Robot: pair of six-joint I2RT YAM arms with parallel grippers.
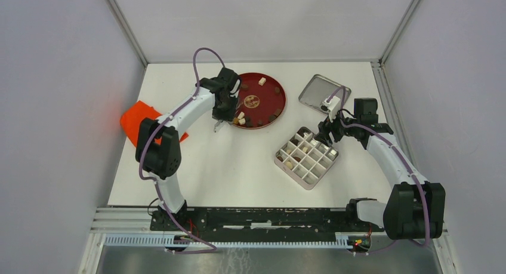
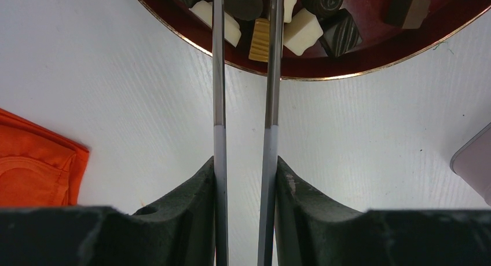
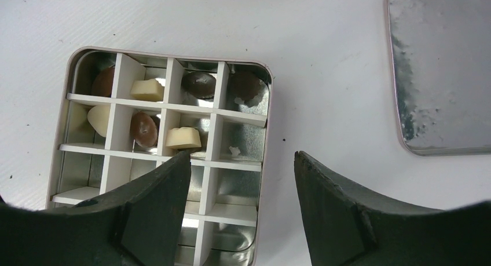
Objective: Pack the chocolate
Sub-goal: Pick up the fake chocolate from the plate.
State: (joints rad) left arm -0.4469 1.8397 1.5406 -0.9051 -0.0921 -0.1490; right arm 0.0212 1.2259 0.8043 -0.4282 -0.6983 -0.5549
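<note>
Chocolate [image 2: 303, 31] is lying in two places for you. A cluster of dark, tan and cream pieces is sitting at the near-left edge of the red plate [image 1: 280, 95], with a few more spread round its rim. Several brown and cream pieces [image 3: 183, 137] are sitting in cells of the divided tin [image 1: 292, 174], right of the table [image 1: 227, 166] centre.

Your left end effector [image 2: 244, 179] is clamping a pair of metal tweezers [image 2: 218, 104], its pads pressing on both blades. The blades are standing slightly apart and reaching over the plate's rim [image 2: 370, 63] above the cluster; their tips are running out of the wrist view, so you cannot tell whether they are touching a piece.

Your right end effector [image 3: 240, 161] is hovering over the tin's right corner [image 3: 263, 161] with its fingers spread wide and nothing between them.

The tin's lid [image 1: 319, 94] is lying at the far right, just beyond that arm. An orange cloth [image 1: 138, 119] is lying at the left edge.
</note>
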